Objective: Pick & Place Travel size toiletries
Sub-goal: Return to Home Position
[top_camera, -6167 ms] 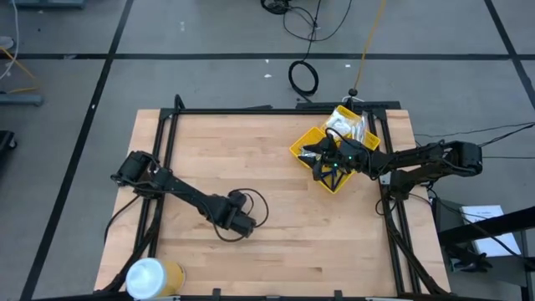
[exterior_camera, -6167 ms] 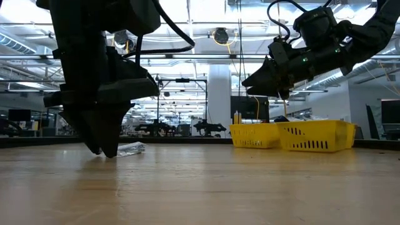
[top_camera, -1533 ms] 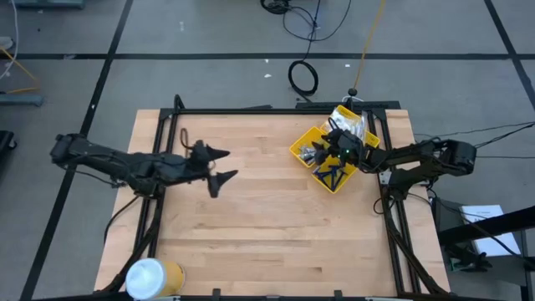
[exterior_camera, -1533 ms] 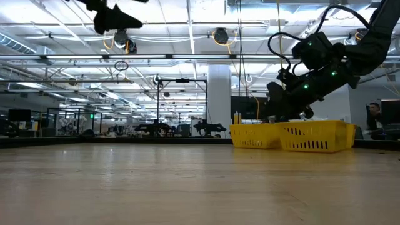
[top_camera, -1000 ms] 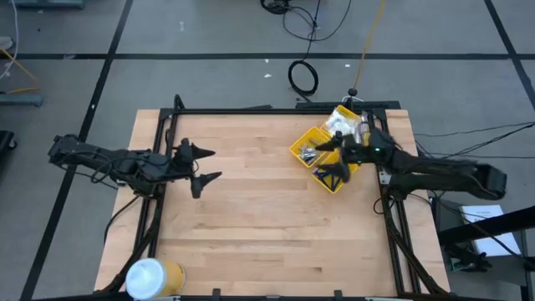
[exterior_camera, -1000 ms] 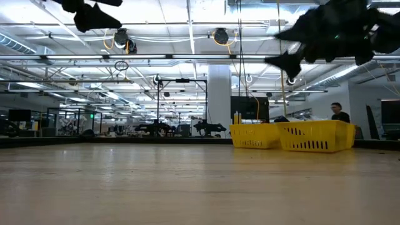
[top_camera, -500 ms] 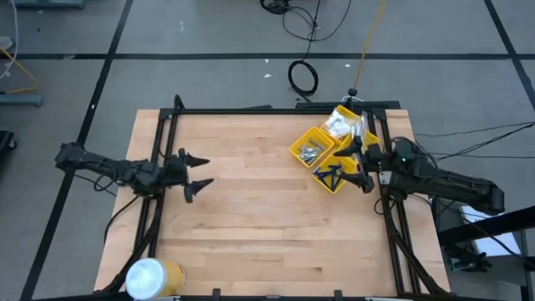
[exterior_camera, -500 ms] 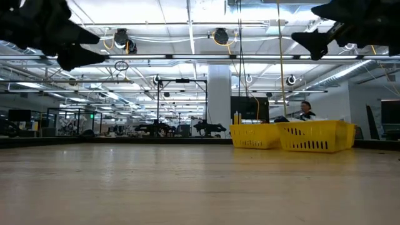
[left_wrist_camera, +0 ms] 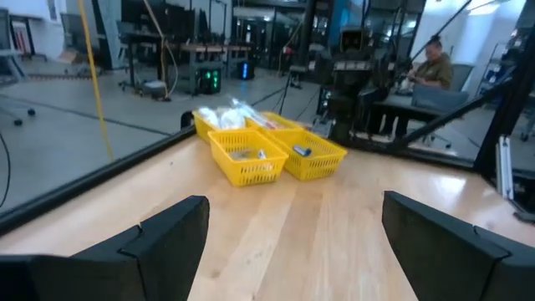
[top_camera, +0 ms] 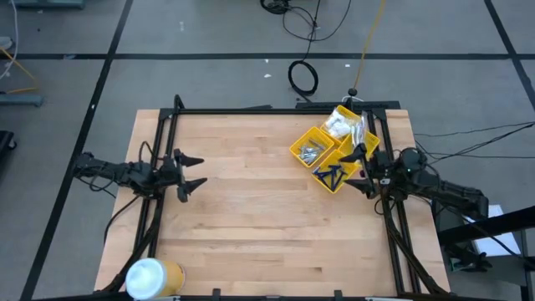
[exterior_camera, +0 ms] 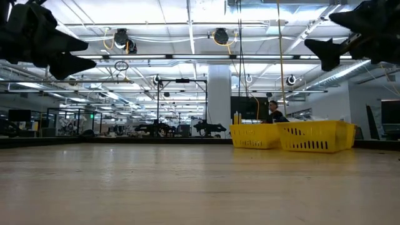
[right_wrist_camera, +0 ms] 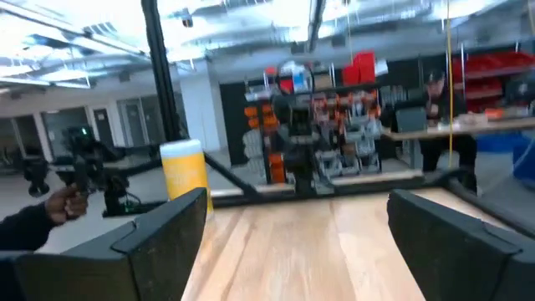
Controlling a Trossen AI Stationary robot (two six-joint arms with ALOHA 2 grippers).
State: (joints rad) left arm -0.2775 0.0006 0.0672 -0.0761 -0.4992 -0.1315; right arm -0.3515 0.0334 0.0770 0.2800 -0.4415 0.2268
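Observation:
The travel size toiletries lie in a yellow compartmented bin (top_camera: 361,139) at the table's far right: white packets (top_camera: 343,124), silvery tubes (top_camera: 311,152) and dark blue pieces (top_camera: 330,176). The left wrist view shows the bin (left_wrist_camera: 242,171) far ahead. My left gripper (top_camera: 199,170) hovers open and level above the table's left edge, pointing toward the bin. My right gripper (top_camera: 359,170) hovers open just right of the bin, at the table's right edge. Neither holds anything. In the low view both are raised off the table, left (exterior_camera: 74,53) and right (exterior_camera: 325,53).
A big white-and-yellow cylinder (top_camera: 152,278) stands at the near left corner, also in the right wrist view (right_wrist_camera: 185,171). Bare wood (top_camera: 267,217) lies between the arms. A black frame (top_camera: 267,109) runs along the far edge. People show beyond the table (left_wrist_camera: 430,63).
My left gripper has drawn back toward the table's left edge and risen higher, levelling out. My right gripper has left the space above the bin and gone toward the right edge. Both have opened wider. The toiletries in the bin have not moved.

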